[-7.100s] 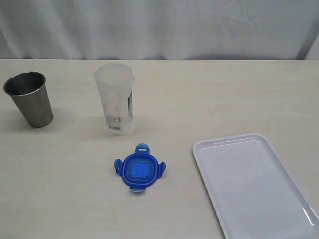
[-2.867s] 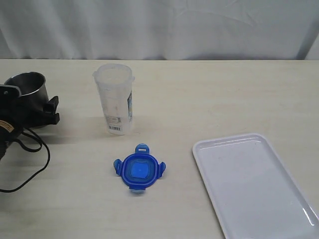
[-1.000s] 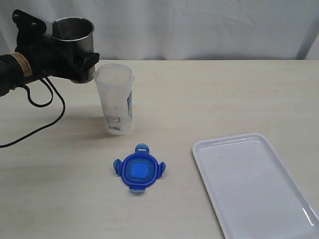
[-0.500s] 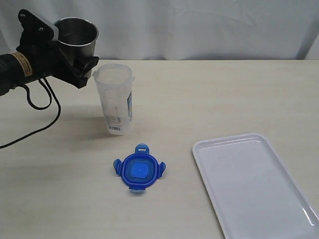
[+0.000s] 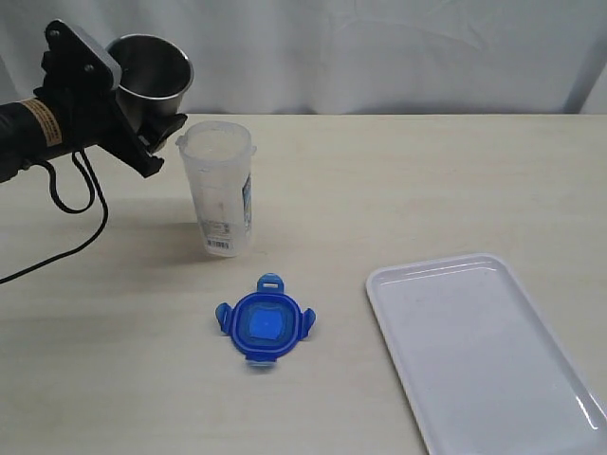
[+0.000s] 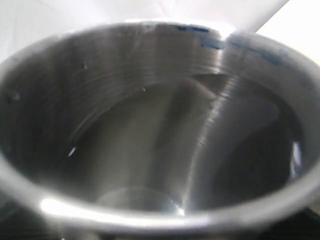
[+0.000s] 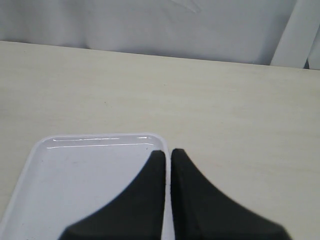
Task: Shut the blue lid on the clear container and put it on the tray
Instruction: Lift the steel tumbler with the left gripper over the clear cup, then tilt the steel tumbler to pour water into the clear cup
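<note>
The clear container (image 5: 220, 190) stands upright and uncapped on the table. The blue lid (image 5: 265, 322) lies flat on the table in front of it. To the right lies the white tray (image 5: 484, 351), with nothing on it. My left gripper (image 5: 133, 95) is shut on a grey steel cup (image 5: 152, 71), held tilted in the air with its mouth just left of and above the container's rim. The cup's inside (image 6: 160, 130) fills the left wrist view. My right gripper (image 7: 167, 152) is shut and holds nothing, held up short of the tray.
A black cable (image 5: 66, 218) from the left arm trails over the table's left side. A white curtain (image 5: 379, 47) hangs behind the table's far edge.
The left gripper took the steel cup from the table, lifted it to the container's rim, and over the last second tilted it further toward the container. Container, lid and tray have not moved.
</note>
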{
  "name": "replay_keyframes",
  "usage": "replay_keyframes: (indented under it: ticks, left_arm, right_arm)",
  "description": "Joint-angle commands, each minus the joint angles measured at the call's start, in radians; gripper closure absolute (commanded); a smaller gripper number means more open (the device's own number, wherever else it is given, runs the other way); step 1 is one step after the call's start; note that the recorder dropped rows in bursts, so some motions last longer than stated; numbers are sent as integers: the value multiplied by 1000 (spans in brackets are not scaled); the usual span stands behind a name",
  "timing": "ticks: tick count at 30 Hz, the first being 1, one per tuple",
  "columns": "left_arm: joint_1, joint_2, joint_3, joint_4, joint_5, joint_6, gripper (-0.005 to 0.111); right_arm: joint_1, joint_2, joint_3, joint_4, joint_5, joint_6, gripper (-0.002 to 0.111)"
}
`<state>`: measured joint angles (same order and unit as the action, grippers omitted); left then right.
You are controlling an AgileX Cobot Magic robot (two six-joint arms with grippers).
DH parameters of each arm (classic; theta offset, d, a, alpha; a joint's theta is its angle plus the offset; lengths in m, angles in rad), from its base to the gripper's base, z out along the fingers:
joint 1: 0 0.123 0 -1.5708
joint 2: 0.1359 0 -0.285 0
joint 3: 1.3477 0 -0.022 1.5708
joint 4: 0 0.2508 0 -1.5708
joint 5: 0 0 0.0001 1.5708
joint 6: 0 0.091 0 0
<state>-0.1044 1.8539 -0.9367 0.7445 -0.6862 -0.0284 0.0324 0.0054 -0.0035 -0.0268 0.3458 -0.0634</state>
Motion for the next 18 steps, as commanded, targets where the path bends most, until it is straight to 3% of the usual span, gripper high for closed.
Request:
replay_keyframes:
  ticks: [1, 18]
  left_arm:
    - [-1, -21, -15, -23, -53, 36, 107]
    - [-1, -21, -15, -23, -55, 142, 107]
  right_arm:
    - [-6, -5, 4, -4, -3, -1, 104]
    - [-6, -5, 4, -4, -3, -1, 104]
